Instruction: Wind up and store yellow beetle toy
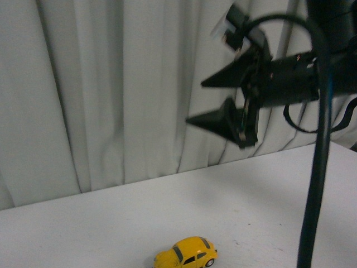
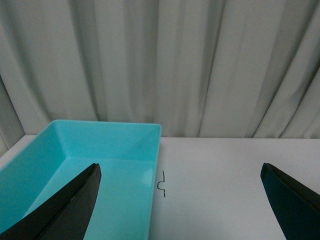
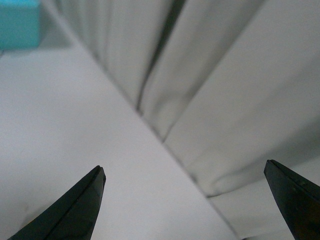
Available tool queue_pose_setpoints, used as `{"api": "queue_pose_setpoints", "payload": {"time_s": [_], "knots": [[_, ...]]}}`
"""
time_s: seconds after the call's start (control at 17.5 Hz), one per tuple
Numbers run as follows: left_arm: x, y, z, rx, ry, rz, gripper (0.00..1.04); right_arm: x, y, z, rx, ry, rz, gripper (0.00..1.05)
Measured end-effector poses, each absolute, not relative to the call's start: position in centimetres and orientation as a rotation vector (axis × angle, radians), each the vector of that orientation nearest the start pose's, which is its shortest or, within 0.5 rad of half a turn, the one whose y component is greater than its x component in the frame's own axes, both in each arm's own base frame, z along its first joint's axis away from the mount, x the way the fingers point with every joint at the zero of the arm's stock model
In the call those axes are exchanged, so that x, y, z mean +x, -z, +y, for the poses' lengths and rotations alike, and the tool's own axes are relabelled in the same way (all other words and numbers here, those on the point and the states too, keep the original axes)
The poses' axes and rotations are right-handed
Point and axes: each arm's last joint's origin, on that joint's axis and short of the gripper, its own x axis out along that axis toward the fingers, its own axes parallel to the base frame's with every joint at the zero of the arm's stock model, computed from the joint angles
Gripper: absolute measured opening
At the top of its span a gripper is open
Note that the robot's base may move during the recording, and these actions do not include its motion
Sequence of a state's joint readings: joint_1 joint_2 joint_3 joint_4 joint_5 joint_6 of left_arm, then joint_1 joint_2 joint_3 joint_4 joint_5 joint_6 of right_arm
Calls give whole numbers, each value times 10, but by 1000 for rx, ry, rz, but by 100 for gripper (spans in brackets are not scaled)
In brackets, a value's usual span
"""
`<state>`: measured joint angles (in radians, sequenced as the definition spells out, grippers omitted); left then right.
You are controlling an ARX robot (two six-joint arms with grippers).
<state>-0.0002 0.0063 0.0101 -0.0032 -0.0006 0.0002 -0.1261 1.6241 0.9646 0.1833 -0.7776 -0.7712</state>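
Note:
The yellow beetle toy (image 1: pixel 187 253) stands on its wheels on the white table (image 1: pixel 111 223), at the bottom of the overhead view. My right gripper (image 1: pixel 194 103) hangs high above the table, up and to the right of the toy, fingers pointing left, open and empty. In the right wrist view the gripper (image 3: pixel 183 166) is open, with only table and curtain between its fingers. My left gripper (image 2: pixel 180 165) is open and empty over the table, beside a teal bin (image 2: pixel 105 131). The toy is not in either wrist view.
A grey curtain (image 1: pixel 111 84) hangs along the table's far edge. The teal bin is empty inside; a corner of it shows in the right wrist view (image 3: pixel 17 22). A small black mark (image 2: pixel 161 186) lies on the table beside the bin. A black cable (image 1: pixel 318 167) hangs at the right.

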Motion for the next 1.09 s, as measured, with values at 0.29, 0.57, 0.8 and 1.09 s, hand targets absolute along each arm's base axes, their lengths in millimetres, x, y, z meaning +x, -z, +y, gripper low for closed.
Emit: {"api": "queue_pose_setpoints", "payload": {"time_s": [0.29, 0.57, 0.8, 1.09], "knots": [[97, -166, 0, 0, 0, -1, 98, 354, -153, -6, -994, -1138, 518, 98], [97, -166, 0, 0, -1, -1, 98, 369, -129, 17, -1128, -1325, 569, 98], [97, -166, 0, 0, 0, -1, 98, 373, -102, 22, -1135, -1391, 697, 98], [97, -166, 0, 0, 0, -1, 98, 384, -87, 40, -1147, -1442, 682, 98]]}}
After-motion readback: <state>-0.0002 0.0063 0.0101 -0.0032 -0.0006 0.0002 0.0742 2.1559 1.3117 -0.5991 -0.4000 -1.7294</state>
